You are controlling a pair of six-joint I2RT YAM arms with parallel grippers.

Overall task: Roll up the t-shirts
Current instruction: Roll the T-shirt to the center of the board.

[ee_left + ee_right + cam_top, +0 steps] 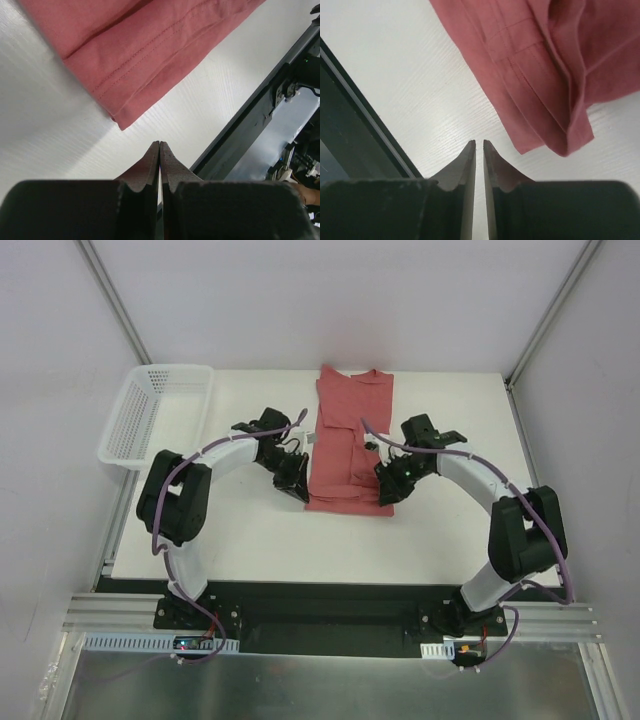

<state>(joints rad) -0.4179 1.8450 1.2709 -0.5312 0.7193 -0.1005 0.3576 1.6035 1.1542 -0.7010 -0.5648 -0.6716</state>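
Note:
The salmon-red t-shirt (350,430) lies folded into a long strip on the white table, neck end far and hem end near. My left gripper (298,490) is by the hem's near left corner. In the left wrist view it (159,143) is shut and empty, just short of the shirt's corner (145,50). My right gripper (385,490) is by the near right corner. In the right wrist view it (479,142) has its jaws almost together with only a thin slit, holding nothing, just beside the folded hem layers (540,75).
A white perforated basket (150,415) stands at the table's far left corner. The bare white table (300,550) runs from the shirt to the black front rail (330,605). Grey walls and metal posts surround the table.

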